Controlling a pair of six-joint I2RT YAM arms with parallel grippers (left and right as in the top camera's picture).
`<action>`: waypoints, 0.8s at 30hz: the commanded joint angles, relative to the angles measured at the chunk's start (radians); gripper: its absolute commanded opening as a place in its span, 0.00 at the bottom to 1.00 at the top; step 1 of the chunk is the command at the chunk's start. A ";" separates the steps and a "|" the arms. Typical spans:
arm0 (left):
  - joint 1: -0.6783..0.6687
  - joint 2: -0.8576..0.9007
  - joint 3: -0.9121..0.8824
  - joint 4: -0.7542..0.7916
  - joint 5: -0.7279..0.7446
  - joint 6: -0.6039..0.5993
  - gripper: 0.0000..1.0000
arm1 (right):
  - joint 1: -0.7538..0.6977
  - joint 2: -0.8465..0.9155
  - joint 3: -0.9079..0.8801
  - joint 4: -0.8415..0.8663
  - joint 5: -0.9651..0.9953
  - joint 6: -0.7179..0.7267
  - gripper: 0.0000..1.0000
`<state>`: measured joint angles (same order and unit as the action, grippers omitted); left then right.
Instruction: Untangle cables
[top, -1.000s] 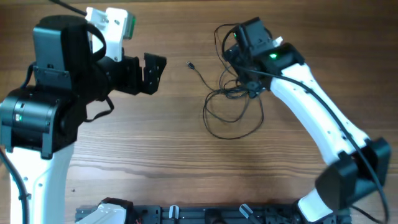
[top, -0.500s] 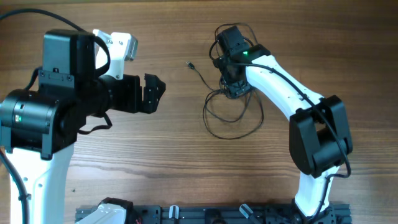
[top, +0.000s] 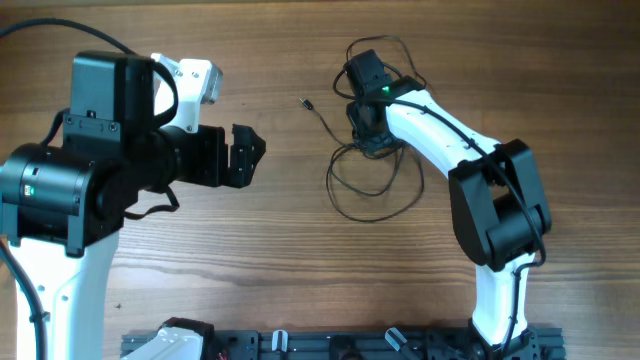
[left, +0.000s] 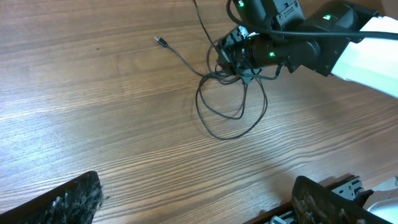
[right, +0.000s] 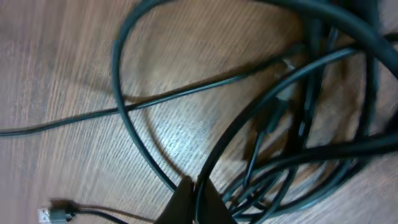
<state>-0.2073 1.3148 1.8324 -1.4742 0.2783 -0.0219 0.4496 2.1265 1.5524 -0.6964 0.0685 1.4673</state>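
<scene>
Right claw (top: 372, 143) is down in the knot, jaws together and pinching one thin strand of the cables (left: 214, 74). The wrist view shows that strand running straight into the closed tips at the bottom edge. The tangle sits upper centre-right in the overhead frame, with loose loops spreading below it on the wooden table (top: 250, 260) and one plug tip (top: 303, 102) trailing out to the upper left. Left claw (top: 252, 152) hovers well apart, left of centre, jaws wide.
</scene>
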 joint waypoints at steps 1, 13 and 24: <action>0.002 -0.006 0.006 0.000 0.012 -0.013 1.00 | 0.002 -0.006 0.002 0.133 -0.172 -0.430 0.04; -0.002 0.175 0.000 0.061 0.146 -0.013 1.00 | 0.003 -0.726 0.002 0.389 -0.325 -0.996 0.04; -0.179 0.374 -0.040 0.241 0.211 0.045 1.00 | 0.003 -0.992 0.002 0.561 -0.339 -1.100 0.04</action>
<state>-0.3359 1.6657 1.8282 -1.2995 0.4667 -0.0120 0.4503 1.2041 1.5448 -0.1864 -0.2436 0.3943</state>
